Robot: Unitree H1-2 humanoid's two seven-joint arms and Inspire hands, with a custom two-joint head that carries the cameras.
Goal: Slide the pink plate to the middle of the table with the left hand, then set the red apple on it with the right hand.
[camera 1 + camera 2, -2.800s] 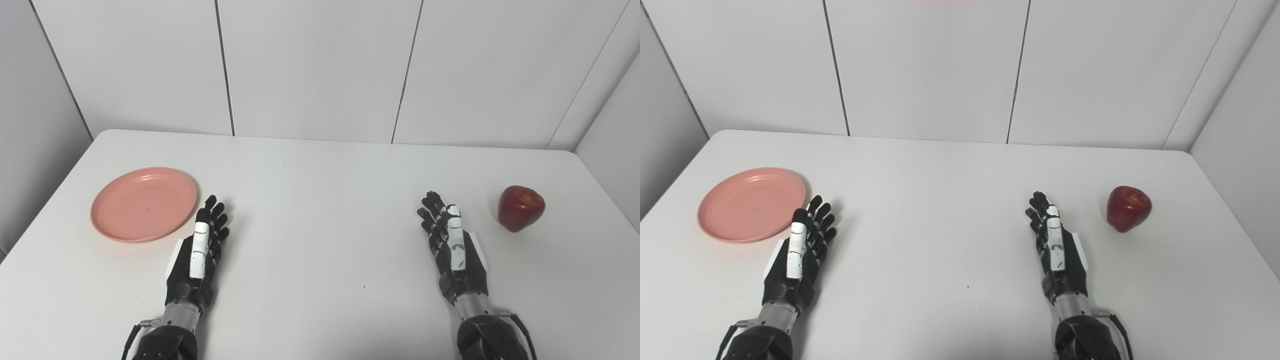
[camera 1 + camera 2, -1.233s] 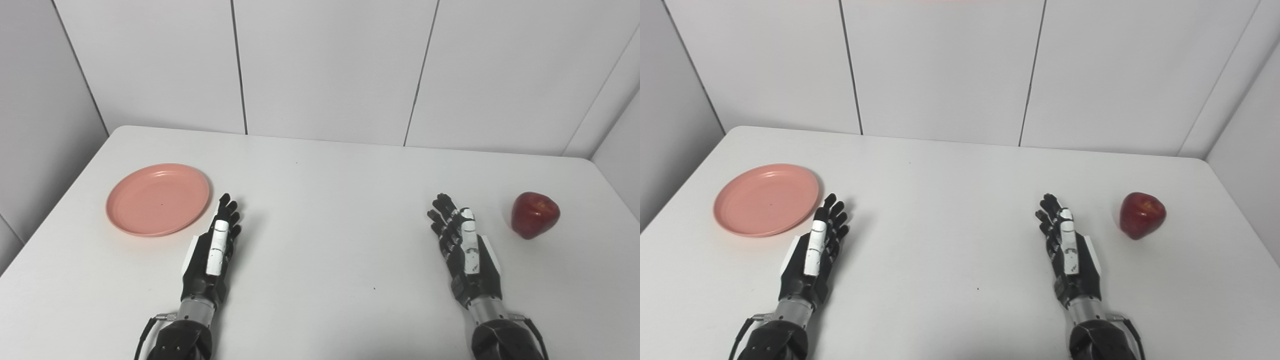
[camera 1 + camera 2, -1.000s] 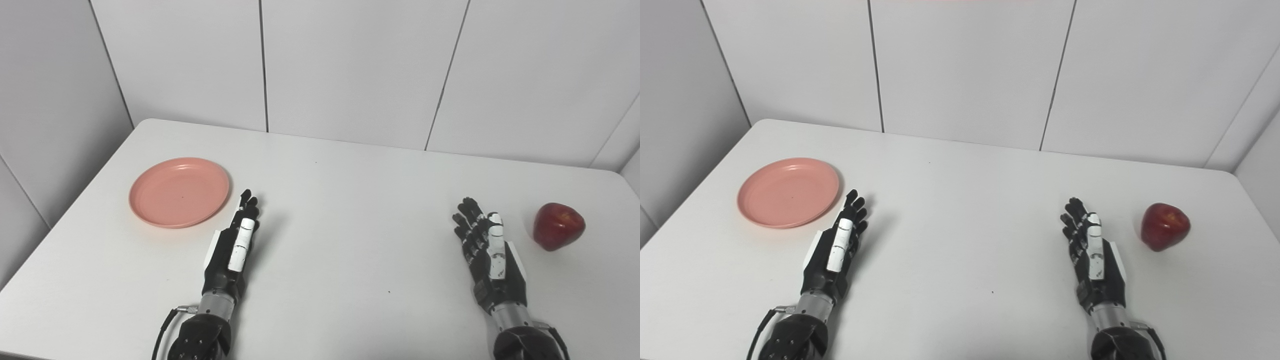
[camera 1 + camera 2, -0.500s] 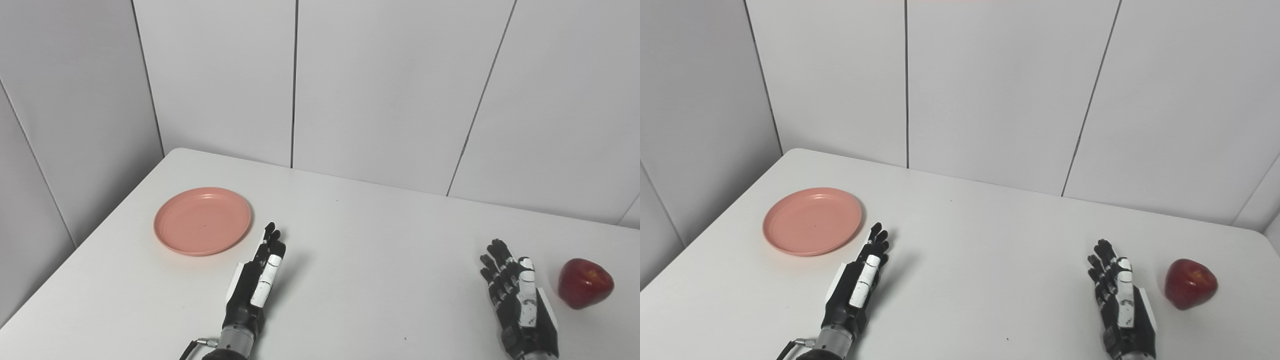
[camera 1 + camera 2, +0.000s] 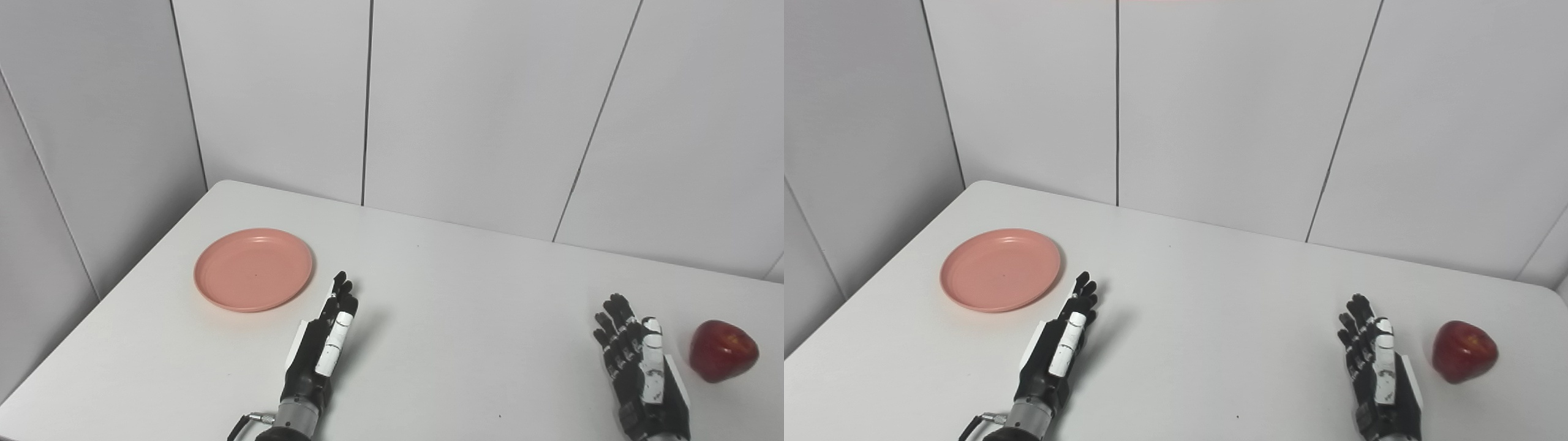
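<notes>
only the camera has swung left and up; nothing on the table [image 5: 465, 318] has moved, so the task is not begun. both hands lie open and empty: left hand [image 5: 321, 343] just beside the plate [image 5: 253, 269], right hand [image 5: 643, 373] near the apple [image 5: 723, 350]. the middle lies bare for sliding.

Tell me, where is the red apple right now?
The red apple sits on the white table at the far right of both views, just beside the open right hand, not touching it.

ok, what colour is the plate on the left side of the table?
The plate is plain salmon pink with no pattern, clearest in the left eye view.
</notes>
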